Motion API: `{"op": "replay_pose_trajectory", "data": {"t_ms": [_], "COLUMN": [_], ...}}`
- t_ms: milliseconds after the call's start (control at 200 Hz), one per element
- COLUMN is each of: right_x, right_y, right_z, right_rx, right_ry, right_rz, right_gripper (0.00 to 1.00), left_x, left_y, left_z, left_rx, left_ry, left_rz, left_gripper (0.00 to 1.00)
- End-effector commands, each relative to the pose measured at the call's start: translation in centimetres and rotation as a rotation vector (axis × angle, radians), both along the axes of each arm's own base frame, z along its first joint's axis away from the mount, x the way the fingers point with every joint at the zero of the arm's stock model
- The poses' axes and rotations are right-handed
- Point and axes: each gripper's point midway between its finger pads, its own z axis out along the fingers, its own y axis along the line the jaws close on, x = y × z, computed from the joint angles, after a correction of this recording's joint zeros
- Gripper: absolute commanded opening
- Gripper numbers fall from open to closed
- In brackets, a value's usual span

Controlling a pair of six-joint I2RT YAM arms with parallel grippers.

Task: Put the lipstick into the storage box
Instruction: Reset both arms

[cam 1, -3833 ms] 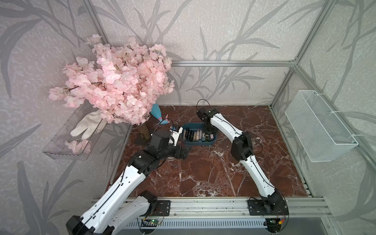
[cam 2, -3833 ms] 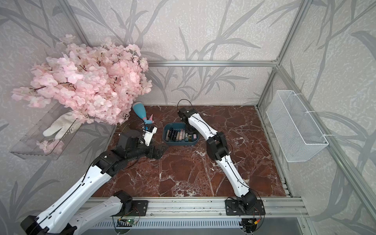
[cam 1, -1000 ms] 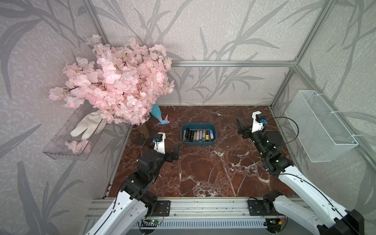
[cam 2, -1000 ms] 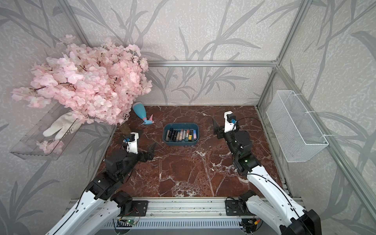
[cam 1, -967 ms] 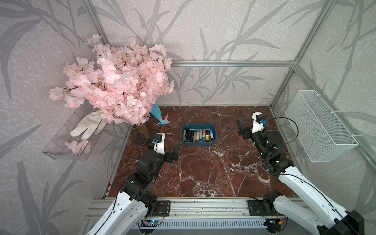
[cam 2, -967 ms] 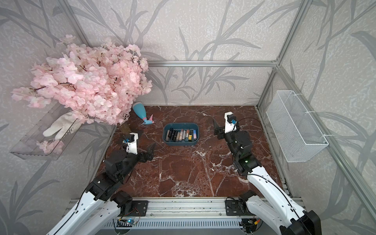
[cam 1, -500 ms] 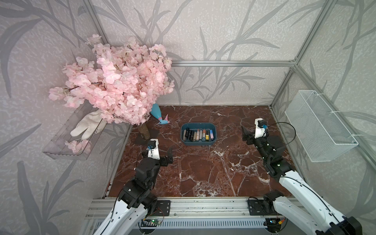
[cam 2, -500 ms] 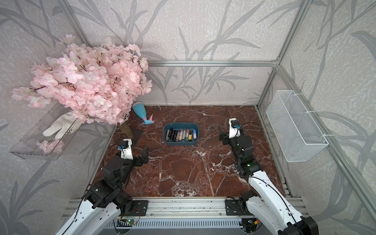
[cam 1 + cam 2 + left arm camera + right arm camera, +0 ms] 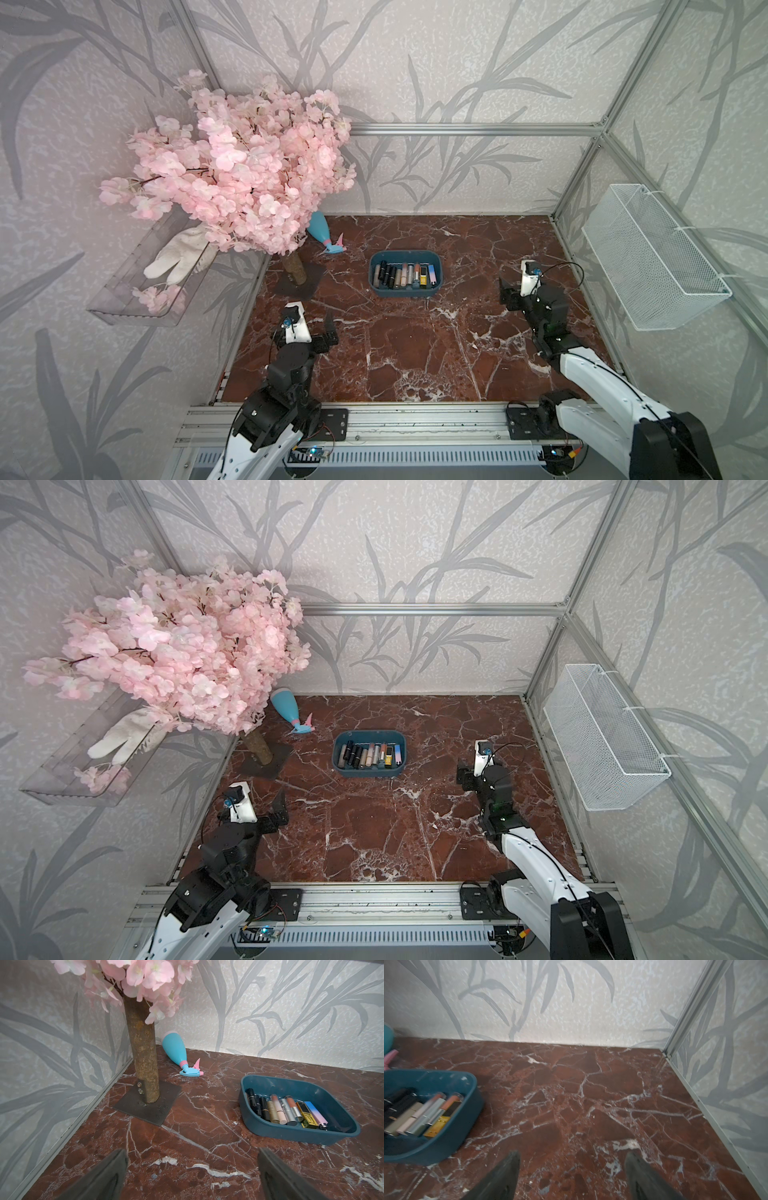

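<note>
Grey leaf-patterned walls close in a red-brown marble tabletop (image 9: 415, 353), with a pink blossom tree (image 9: 245, 174) standing on a dark plate at its far left corner. A white wire basket (image 9: 648, 266) hangs on the right wall and a clear tray (image 9: 137, 307) holding a white glove (image 9: 178, 257) hangs on the left one. Both arms sit near the front rail, one at each side of the tabletop and well apart from everything on it. In the wrist views the left fingers (image 9: 108, 1176) are spread wide with only bare marble between them, and the right fingers (image 9: 504, 1178) are likewise spread and empty. In both top views the storage box (image 9: 405, 252) rests flat on the far middle of the tabletop, with a blue spray bottle (image 9: 322, 232) lying on its side near it, toward the tree. Inside the box the lipsticks (image 9: 405, 275) lie side by side in one row, black, beige, silver, gold and a pink-blue one. No lipstick shows loose on the marble in any view, so the task looks done, and nothing visible is left to pick up
</note>
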Motion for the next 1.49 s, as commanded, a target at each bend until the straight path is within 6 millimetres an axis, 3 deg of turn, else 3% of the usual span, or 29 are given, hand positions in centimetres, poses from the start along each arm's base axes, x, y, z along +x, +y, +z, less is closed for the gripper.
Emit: {"op": "replay_pose_trajectory", "data": {"t_ms": [0,165,445,725,935,965,1260,1489], "right_x": [0.9,2.4,5.0,5.8,5.9,5.9,5.9,5.9], "right_y": [-0.8,-1.6,-1.3,-1.4,-0.8,-0.6,0.3,0.3], "right_z": [0.3,-1.9,-2.9,-4.6,-5.3,-5.4,-5.6,-5.6], "right_rx": [0.025,0.004,-0.03,-0.032,-0.029,-0.03,-0.031,-0.032], "right_ry": [-0.052,-0.03,-0.038,-0.018,-0.018,-0.018,-0.022,-0.019], "right_rz": [-0.014,-0.014,0.026,0.02,0.054,0.066,0.12,0.12], "right_gripper": [0.84,0.85,0.87,0.87,0.94,1.0,0.99,0.99], "left_x": [0.0,0.1,0.0,0.6,1.7,1.9,3.8,5.5], "left_y": [0.9,1.4,2.1,2.8,2.4,2.3,2.9,4.1], "left_z": [-1.0,-1.2,-0.8,-1.2,-1.7,-1.9,-4.5,-4.9], "left_rx": [0.028,0.036,0.105,0.161,0.186,0.191,0.199,0.197], "left_ry": [0.019,0.018,0.013,-0.005,-0.014,-0.015,-0.013,0.005], "left_rz": [0.053,0.086,0.117,0.171,0.177,0.177,0.23,0.247], "left_gripper": [1.0,1.0,1.0,1.0,1.0,1.0,1.0,1.0]}}
